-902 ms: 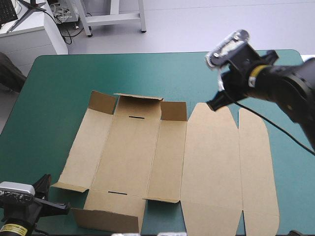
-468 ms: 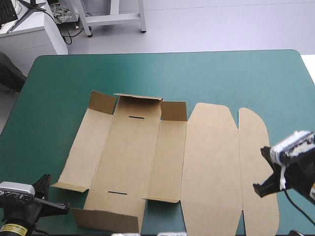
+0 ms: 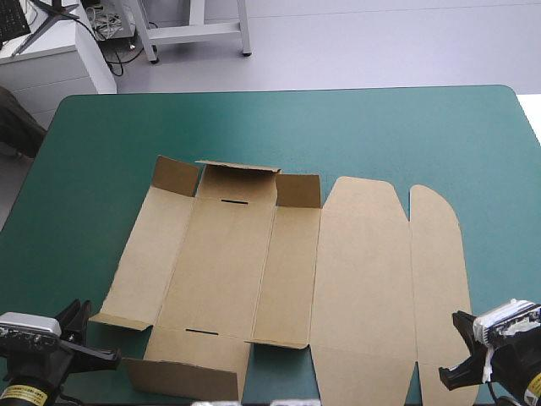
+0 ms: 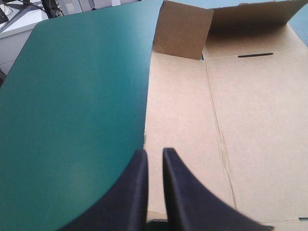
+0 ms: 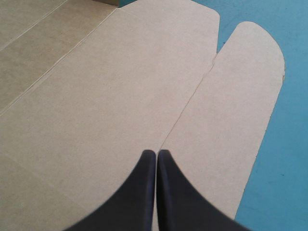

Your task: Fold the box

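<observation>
Ahead of the right tool (image 5: 156,155), its black fingers (image 5: 139,192) pressed together on nothing, the brown box (image 3: 279,271) lies mostly flat on the desk (image 3: 380,127). The left tool (image 4: 154,153) is slightly open and empty, with the far flaps (image 4: 185,29) raised beyond it; both seem parked at the near corners to leave the sheet free for folding.
</observation>
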